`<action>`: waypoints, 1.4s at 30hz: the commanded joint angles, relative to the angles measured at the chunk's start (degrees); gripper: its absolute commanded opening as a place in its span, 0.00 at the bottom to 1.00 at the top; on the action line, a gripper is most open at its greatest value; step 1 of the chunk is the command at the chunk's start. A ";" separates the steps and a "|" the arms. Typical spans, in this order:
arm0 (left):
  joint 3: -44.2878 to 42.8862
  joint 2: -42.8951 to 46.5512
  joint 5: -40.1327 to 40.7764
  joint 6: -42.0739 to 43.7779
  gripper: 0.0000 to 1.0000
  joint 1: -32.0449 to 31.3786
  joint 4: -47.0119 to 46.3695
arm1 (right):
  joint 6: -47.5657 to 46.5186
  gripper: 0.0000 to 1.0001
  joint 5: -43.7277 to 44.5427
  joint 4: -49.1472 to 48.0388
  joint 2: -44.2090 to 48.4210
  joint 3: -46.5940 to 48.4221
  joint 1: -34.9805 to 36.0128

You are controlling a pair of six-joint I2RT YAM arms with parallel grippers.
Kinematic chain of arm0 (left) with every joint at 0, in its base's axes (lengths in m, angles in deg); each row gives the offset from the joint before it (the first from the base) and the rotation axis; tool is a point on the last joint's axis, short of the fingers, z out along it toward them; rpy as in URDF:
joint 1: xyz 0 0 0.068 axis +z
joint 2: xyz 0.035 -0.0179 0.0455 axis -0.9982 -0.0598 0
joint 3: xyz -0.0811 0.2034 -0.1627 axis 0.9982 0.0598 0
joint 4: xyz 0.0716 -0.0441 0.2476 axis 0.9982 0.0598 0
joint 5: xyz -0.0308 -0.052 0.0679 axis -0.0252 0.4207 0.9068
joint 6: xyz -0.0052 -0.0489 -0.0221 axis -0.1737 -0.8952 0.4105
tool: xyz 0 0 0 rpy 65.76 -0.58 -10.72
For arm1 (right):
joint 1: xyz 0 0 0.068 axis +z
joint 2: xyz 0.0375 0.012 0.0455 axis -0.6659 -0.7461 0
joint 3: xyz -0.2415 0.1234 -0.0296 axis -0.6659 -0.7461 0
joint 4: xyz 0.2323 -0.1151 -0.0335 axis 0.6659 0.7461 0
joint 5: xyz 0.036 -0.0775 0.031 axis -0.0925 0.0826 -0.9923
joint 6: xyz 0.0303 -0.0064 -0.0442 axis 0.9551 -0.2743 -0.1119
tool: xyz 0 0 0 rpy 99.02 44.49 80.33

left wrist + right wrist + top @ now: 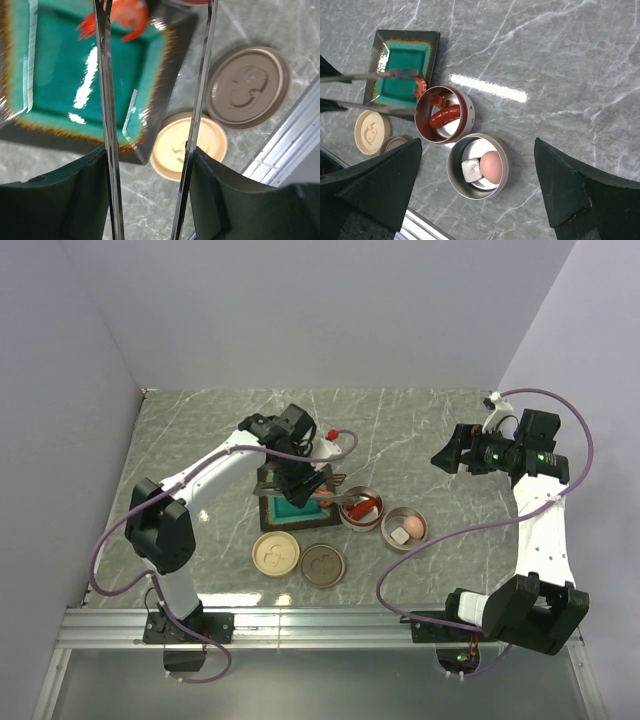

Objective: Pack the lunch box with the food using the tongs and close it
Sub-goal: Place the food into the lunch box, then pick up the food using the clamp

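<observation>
Picking up the small curly red-orange toy shrimp point(420, 89) with the tongs looks like the job right now. The left pincer point(150, 165) holds the long thin silver tongs point(106, 100), their arms apart, and the shrimp sits by one tip, on the square teal tray point(402, 70), right at its edge by the round red metal tin. Next, I think, it must be gripped and lifted off the tray; the right pincer point(477, 145) hangs wide with nothing in it.

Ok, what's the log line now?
left gripper: holding tongs | tongs: open over tray | shrimp: at tray edge | right gripper: open, empty
</observation>
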 commanded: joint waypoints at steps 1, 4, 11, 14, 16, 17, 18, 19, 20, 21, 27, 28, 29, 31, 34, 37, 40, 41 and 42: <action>-0.37 4.70 -0.01 0.80 0.61 4.56 -0.13 | -1.42 1.00 0.53 -0.18 -0.01 2.26 -0.28; 0.51 5.32 0.08 4.31 0.61 7.47 0.75 | -2.12 1.00 0.53 0.08 -0.18 2.18 -0.37; 5.52 5.67 4.73 13.37 0.56 8.53 -2.24 | -2.30 1.00 0.61 0.00 -0.36 2.00 -0.37; 5.96 5.40 5.09 16.80 0.52 9.15 -2.85 | -2.47 1.00 0.88 0.08 -0.27 2.17 -0.37; 6.49 5.14 5.53 19.26 0.50 9.59 -3.99 | -2.65 1.00 1.05 0.43 -0.36 2.26 -0.37; 6.84 5.05 5.44 20.05 0.50 9.68 -4.26 | -2.83 1.00 1.05 0.44 -0.44 2.26 -0.37; 7.02 4.97 5.44 21.10 0.49 9.77 -5.04 | -2.91 1.00 1.05 0.61 -0.53 2.35 -0.37; 7.19 4.79 5.44 21.63 0.49 9.77 -5.49 | -2.92 1.00 0.97 0.70 -0.62 2.35 -0.37; 7.19 4.27 5.53 21.90 0.49 9.77 -5.75 | -2.92 1.00 1.05 0.61 -0.71 2.35 -0.37; 7.19 4.00 5.70 22.16 0.49 9.77 -6.10 | -2.92 1.00 1.05 0.61 -0.71 2.26 -0.19; 7.72 1.89 6.40 23.39 0.50 9.77 -6.90 | -2.83 1.00 1.14 0.44 -0.88 2.35 -0.37; 7.81 1.71 6.32 23.48 0.50 9.77 -7.16 | -2.83 1.00 1.23 0.44 -0.97 2.26 -0.45; 7.72 1.36 6.14 23.57 0.50 9.77 -7.25 | -2.74 1.00 1.14 0.52 -0.97 2.26 -0.37; 7.28 0.75 5.97 23.57 0.50 9.77 -7.25 | -2.83 1.00 1.14 0.52 -1.06 2.35 -0.37; 6.67 -0.57 5.53 23.31 0.50 9.77 -6.90 | -2.74 1.00 1.23 0.44 -1.24 2.35 -0.28; 6.67 -1.10 5.18 23.74 0.50 9.77 -6.63 | -2.92 1.00 1.40 0.44 -1.24 2.44 -0.37; 7.19 -1.28 4.91 24.01 0.49 9.77 -6.64 | -3.09 1.00 1.67 0.61 -1.32 2.53 -0.37; 7.28 -1.36 4.82 23.92 0.48 9.77 -6.46 | -3.18 1.00 1.67 0.53 -1.32 2.53 -0.45; 7.46 -1.36 4.65 24.01 0.48 9.77 -6.46 | -3.18 1.00 1.58 0.61 -1.32 2.53 -0.28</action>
